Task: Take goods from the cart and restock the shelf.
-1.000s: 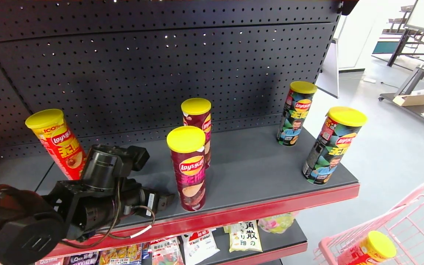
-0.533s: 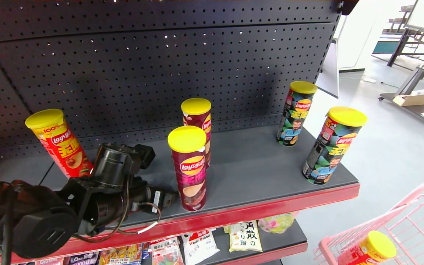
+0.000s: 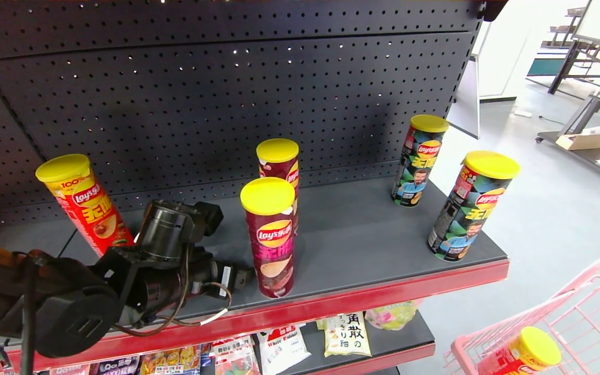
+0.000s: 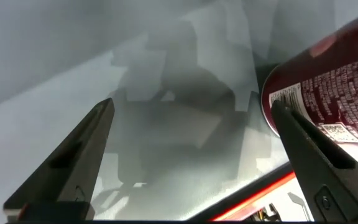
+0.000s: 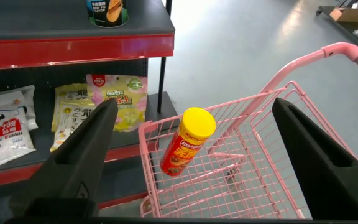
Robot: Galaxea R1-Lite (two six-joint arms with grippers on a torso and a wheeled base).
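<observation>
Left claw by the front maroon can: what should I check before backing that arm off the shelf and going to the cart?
1. Left claw open: ok, fingers wide apart.
2. Maroon can released: ok, not gripped; it stands by one finger.
3. That finger clear of the can: cannot tell.
4. Can upright on the shelf: ok, though close to the front edge.
5. Right claw open above the cart: ok.
6. Red can waiting in the cart: ok, leaning with its lid up.
</observation>
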